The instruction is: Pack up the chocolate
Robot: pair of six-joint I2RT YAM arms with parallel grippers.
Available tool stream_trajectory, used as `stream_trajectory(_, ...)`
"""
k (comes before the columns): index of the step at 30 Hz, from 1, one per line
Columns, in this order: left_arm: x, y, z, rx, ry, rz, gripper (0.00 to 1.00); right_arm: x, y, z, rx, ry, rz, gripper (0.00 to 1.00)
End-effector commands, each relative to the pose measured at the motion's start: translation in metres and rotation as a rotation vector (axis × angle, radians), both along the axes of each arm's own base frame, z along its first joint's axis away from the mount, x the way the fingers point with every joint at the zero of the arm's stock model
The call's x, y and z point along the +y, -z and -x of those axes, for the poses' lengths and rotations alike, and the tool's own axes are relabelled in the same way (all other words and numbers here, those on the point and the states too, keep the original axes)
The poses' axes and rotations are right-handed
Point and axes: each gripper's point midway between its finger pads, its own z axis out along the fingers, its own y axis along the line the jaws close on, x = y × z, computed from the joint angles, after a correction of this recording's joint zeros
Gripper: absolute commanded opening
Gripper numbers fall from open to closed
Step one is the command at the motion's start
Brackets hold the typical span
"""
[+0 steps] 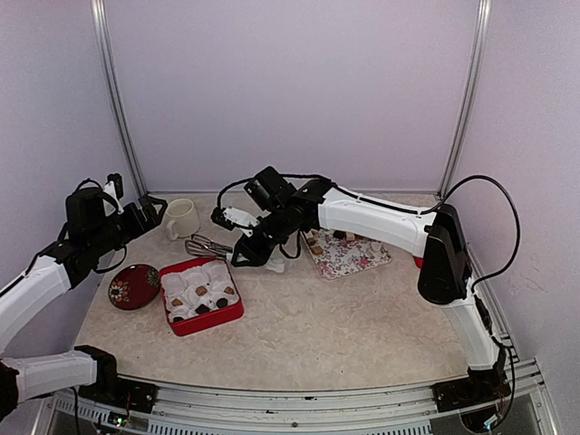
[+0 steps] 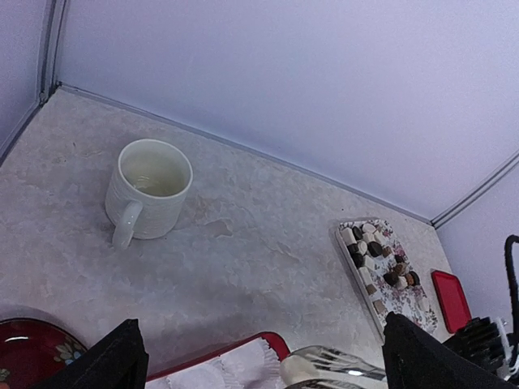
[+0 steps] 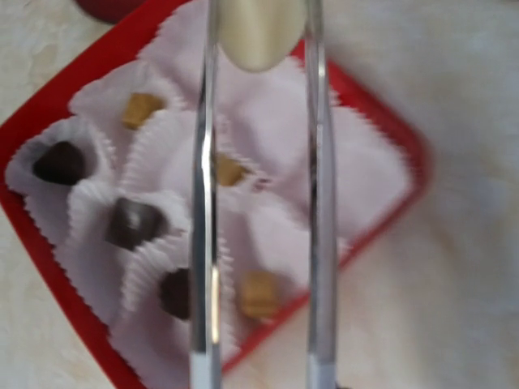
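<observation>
**White piece over the box, drop to come**

The chocolate (image 3: 253, 32) in play is one cream-white piece, pinched between the tips of the tongs (image 3: 203, 243) at the top centre of the right wrist view. It hangs over the upper corner of the red box (image 3: 49, 105). The box is lined with white paper cups (image 3: 284, 121). Six hold pieces already, three tan and three dark, all toward the left and lower side of that view. The cups on the right look empty.

More pieces wait on the floral tray (image 1: 362, 258), right of centre in the top view. The right tool (image 1: 243, 246) is narrowed around the tongs' handles and reaches in from the right. The left tool (image 2: 263, 320) stands wide, holds nothing and hovers at the left edge of the top view near the mug (image 1: 181, 219). The dark red dish (image 1: 134, 286) sits on the tabletop just left of the box.

Here is the danger: the piece is rounded and held only at the very tips, so a jolt could squirt it out early. Released from height, it may bounce off a cup's frill, land on a filled cup or roll onto the tabletop. Go too low and the tips could snag the paper and drag cups out of place.
</observation>
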Motion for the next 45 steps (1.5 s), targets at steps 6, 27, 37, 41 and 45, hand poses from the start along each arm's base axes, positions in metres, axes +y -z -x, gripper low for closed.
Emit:
stream_trajectory(6,0.003,-0.008,0.007,-0.015,-0.004,0.011,0.99,0.051,0.017,0.031,0.057,-0.068,-0.078,0.28)
stream_trajectory(27,0.006,-0.010,0.013,-0.024,-0.009,0.011,0.99,0.089,0.035,0.033,0.117,-0.072,-0.149,0.31)
stream_trajectory(37,0.007,-0.009,0.012,-0.024,-0.009,0.005,0.99,0.091,0.039,0.033,0.123,-0.070,-0.150,0.34)
stream_trajectory(41,0.007,-0.008,0.011,-0.022,-0.011,0.006,0.99,0.090,0.041,0.033,0.122,-0.075,-0.144,0.38)
stream_trajectory(45,0.008,-0.007,0.010,-0.019,-0.010,0.004,0.99,0.089,0.040,0.033,0.122,-0.077,-0.145,0.40)
